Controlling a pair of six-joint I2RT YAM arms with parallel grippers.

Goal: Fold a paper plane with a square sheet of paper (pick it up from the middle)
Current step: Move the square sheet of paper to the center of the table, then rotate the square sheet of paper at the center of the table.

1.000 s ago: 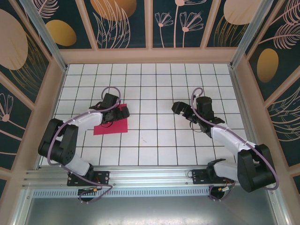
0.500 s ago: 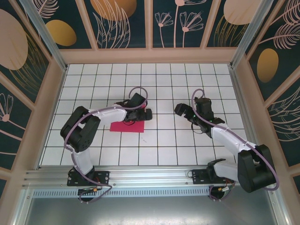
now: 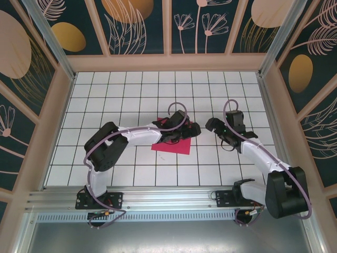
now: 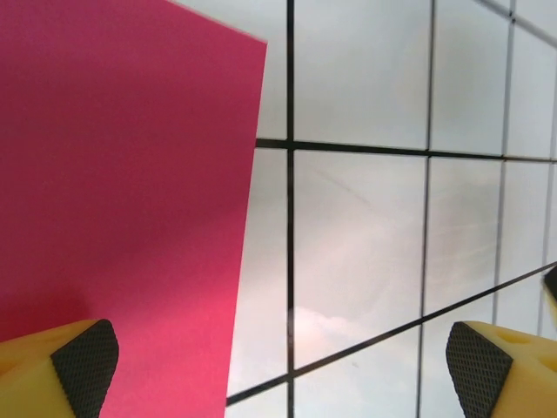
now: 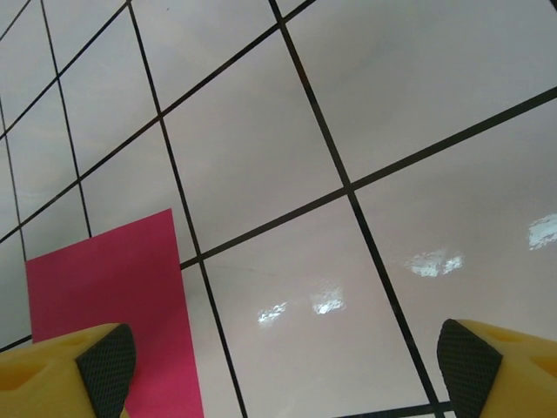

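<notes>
On the white tiled table (image 3: pixel 131 95), close to its middle, the square sheet of paper (image 3: pixel 174 148) lay flat, its far part covered by my left arm. That was the change I cared about. A second before, the sheet had been well over on the left side, and half a second before it was partway across. The left arm had swept toward the centre, and the magenta paper had come along under it.

The left gripper (image 3: pixel 189 130) was spread wide and clasped nothing. In its wrist view the left gripper (image 4: pixel 283 366) had one pad over the pink sheet (image 4: pixel 122 174) and the other out above bare tile. I judged that pad was dragging the paper, but I could not tell whether it actually touched.

The right gripper (image 3: pixel 213 126) had drifted slightly to the right over the same second and hung just beside the left one. In its own view the right gripper (image 5: pixel 283 366) also had its jaws parted and empty, with a corner of the sheet (image 5: pixel 113 305) under its left pad.

I read this as positioning. The sheet now sat between both arms, within reach for the pick from the middle, and I made out no crease on the paper that showed. I saw no tray, box or bin; the paper rested directly on the tiles.
</notes>
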